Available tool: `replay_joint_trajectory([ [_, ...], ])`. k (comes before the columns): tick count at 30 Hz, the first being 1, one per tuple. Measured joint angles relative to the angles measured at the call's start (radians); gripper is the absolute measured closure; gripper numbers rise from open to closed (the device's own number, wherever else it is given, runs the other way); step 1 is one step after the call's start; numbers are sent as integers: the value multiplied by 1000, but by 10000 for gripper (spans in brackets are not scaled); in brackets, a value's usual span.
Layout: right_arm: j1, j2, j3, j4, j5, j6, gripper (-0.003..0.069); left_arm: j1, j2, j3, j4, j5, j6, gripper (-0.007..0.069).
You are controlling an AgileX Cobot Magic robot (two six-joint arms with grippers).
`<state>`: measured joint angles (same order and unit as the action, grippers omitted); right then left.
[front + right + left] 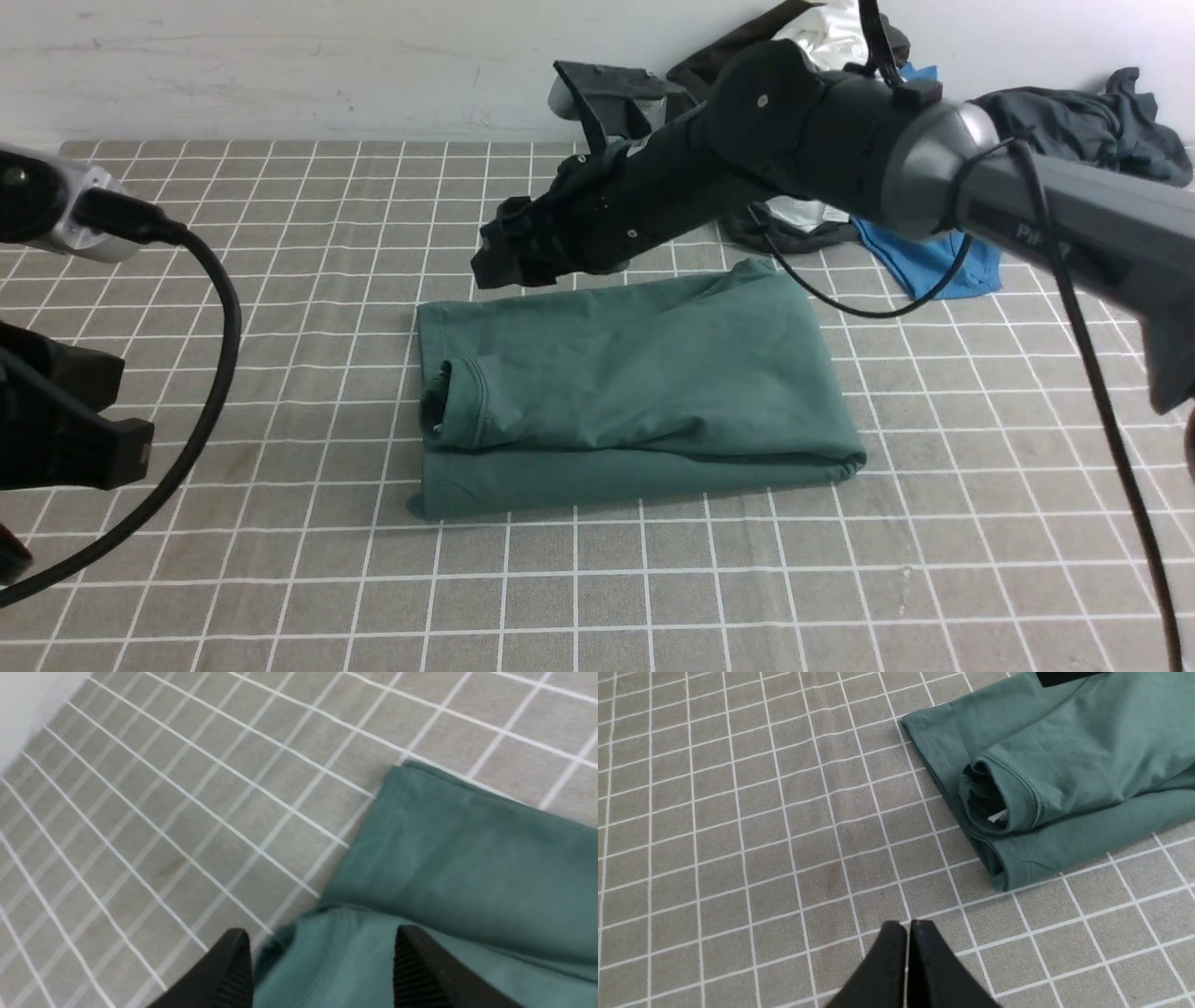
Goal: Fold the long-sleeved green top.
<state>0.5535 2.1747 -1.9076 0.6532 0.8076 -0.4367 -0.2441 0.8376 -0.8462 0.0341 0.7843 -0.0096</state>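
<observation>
Nearest, pressed together and empty: left gripper [908, 933], parked over bare checked cloth [738, 835] well short of the garment, probably to stay clear. Beyond its tips, folded into a flat rectangle with a cuff rolled on top: green long-sleeved top [635, 383]. Farther, spread wide above the far edge, fabric showing between the pads [411, 970] but unpinched, apparently closing to grasp it: right gripper [322, 970].
</observation>
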Motion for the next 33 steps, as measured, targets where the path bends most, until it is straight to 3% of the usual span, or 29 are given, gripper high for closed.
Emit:
replay_joint_trajectory([
  [1,0,1,0,-4,5,2,319,0,0,0,0,-1,0,632],
  [5,30,61,0,-35,63,29,513,0,-8,0,-24,-17,4,632],
  [9,95,121,0,11,42,7,645,0,-69,25,-59,-84,64,632],
  [12,162,135,0,33,-16,-70,669,0,-172,86,-78,-176,135,632],
  [18,189,62,2,-6,-55,-133,670,0,-371,226,-76,-342,205,632],
  [23,142,-168,3,-258,-7,-115,671,0,-548,330,-76,-412,228,632],
  [26,96,-393,-1,-521,124,-15,672,0,-642,383,-76,-397,229,632],
  [28,78,-456,-1,-591,180,37,672,0,-657,396,-76,-386,229,632],
  [30,38,-533,6,-700,281,165,672,0,-678,412,-76,-374,229,632],
  [33,-22,-629,90,-760,351,279,672,0,-680,432,-76,-367,229,632],
])
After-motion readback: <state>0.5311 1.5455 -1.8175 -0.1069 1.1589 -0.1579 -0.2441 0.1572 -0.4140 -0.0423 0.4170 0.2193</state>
